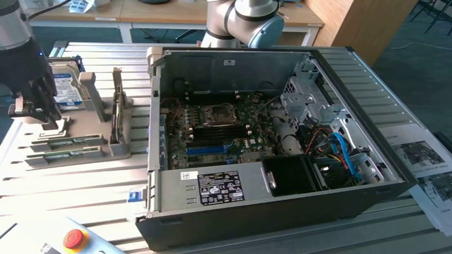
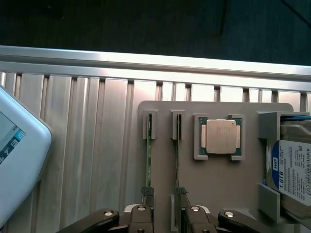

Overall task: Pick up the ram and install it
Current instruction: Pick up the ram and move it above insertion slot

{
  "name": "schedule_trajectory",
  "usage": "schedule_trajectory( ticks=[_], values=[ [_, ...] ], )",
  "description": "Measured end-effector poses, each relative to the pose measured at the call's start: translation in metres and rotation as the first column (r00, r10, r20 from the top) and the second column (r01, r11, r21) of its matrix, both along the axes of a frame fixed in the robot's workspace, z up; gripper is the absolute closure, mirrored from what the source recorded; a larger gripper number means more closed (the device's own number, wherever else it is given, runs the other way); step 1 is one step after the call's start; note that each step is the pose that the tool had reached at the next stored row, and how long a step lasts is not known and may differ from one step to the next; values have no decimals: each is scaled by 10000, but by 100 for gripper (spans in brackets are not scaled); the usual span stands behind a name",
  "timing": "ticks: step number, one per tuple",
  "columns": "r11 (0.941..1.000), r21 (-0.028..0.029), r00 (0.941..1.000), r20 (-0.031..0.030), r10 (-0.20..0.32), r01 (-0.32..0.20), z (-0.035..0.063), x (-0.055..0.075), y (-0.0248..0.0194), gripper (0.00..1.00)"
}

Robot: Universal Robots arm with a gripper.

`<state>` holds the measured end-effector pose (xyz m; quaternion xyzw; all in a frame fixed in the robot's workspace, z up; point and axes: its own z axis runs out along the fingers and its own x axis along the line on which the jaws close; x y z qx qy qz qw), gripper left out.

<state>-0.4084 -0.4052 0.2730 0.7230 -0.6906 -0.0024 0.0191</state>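
Note:
Two ram sticks stand on edge side by side in a grey holder (image 2: 218, 184): one ram stick (image 2: 149, 160) and the other ram stick (image 2: 178, 160) show as thin green lines. My gripper (image 2: 164, 196) hovers over their near ends, open, with one fingertip (image 2: 146, 194) in line with each stick and nothing held. In the exterior view the black gripper (image 1: 42, 117) hangs at the left over the holder, just above the ram sticks (image 1: 67, 143). The blue motherboard slots (image 1: 208, 150) lie inside the open computer case (image 1: 282, 211) to the exterior view's right.
A silver processor chip (image 2: 221, 136) and a hard drive (image 2: 291, 170) sit in the same holder beside the sticks. A white pendant (image 2: 19, 145) with a red button (image 1: 74, 238) lies near the table's edge. The case walls rise around the motherboard.

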Motion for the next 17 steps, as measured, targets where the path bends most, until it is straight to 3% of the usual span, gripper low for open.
schedule_trajectory(
  ticks=[17],
  values=[
    [10000, 0, 10000, 0, 1, -1, -304, 0, -4, 69]
  ],
)
